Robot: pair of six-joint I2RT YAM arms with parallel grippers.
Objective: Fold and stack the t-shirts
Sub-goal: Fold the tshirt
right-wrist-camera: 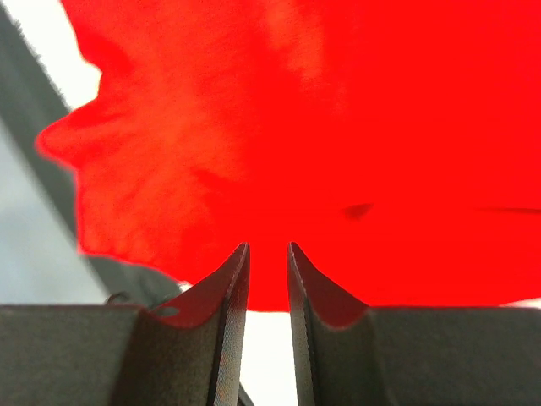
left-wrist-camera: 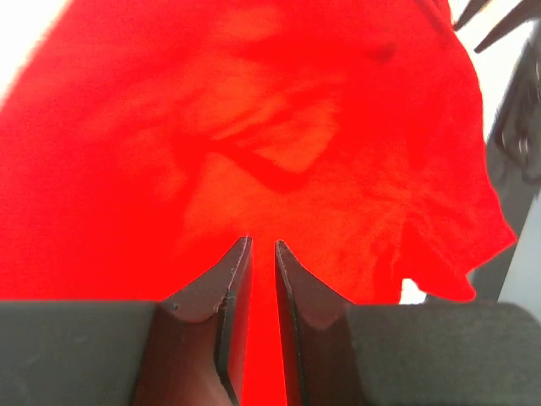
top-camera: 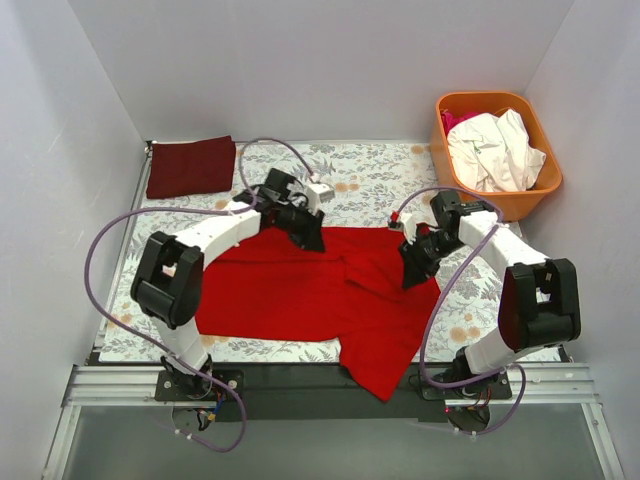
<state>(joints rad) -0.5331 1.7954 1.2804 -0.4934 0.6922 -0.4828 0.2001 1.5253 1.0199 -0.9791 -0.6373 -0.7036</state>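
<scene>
Red t-shirt (top-camera: 290, 295) lies beneath left gripper (top-camera: 310, 238) and right gripper (top-camera: 412, 275), elbows bent.

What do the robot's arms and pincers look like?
The left arm and right arm are white with chunky black joints. A purple cable loops along each. The left pincer and right pincer each have two dark, pointed fingers.

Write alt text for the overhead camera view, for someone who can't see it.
A bright red t-shirt lies rumpled across a floral table, part hanging over the near edge, with the left tool and right tool at its far side. A folded maroon t-shirt sits in the far left corner; an orange tub at far right holds a crumpled white t-shirt.
</scene>
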